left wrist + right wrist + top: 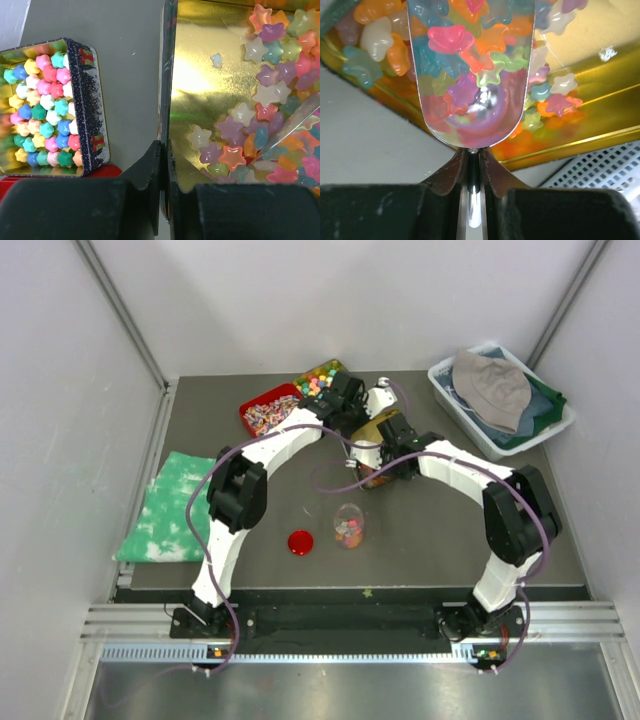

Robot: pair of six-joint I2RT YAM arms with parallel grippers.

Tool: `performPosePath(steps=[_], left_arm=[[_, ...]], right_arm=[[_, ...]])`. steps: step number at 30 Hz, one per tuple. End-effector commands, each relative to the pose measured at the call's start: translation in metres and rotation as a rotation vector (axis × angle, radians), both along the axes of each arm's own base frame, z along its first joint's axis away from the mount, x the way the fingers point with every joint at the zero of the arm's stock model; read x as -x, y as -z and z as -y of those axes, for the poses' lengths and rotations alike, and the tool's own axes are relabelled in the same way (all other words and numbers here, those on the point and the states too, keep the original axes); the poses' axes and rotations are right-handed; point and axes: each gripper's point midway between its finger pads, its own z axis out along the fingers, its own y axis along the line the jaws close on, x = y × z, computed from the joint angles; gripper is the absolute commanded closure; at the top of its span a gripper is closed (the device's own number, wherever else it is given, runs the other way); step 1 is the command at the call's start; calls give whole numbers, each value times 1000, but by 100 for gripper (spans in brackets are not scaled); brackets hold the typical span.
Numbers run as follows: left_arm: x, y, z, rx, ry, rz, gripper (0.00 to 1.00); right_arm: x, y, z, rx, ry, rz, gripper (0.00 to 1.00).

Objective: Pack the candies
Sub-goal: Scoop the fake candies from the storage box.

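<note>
The candies (235,155) are small glossy translucent stars lying in an open gold tin (200,80), which sits mid-table in the top view (368,430). My left gripper (165,150) is shut on the tin's left side wall, one finger inside and one outside. My right gripper (472,155) is shut on the handle of a metal scoop (470,110). The scoop's bowl is inside the tin (580,55) and has several candies (452,40) in it. A clear cup (348,527) part-filled with candies stands in front of the tin.
A dark tin of matte pastel stars (50,107) stands left of the gold tin. A red tray of wrapped sweets (268,410) is beside it. A red lid (300,542) lies by the cup. A green cloth (170,505) is at the left, and a white bin with a hat (500,395) at the back right.
</note>
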Motion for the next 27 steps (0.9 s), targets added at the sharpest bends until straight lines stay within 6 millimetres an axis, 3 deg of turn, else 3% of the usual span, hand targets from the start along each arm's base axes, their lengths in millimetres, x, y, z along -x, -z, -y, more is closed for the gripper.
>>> performPosePath(steps=[1,13,24,27], left_arm=[[-15,-61,22,168,-5,102,85],[-13,-50,17,168,-14,75,74],[-15,-45,10,177,-30,59,63],[-17,-45,9,188,-45,55,55]], right_arm=[[2,-14,-3,-95,45,18,100],[-11,-32,-5,-161,118,74,100],[-12,-24,-6,-242,174,100,100],[-12,-24,-5,-251,180,101,100]])
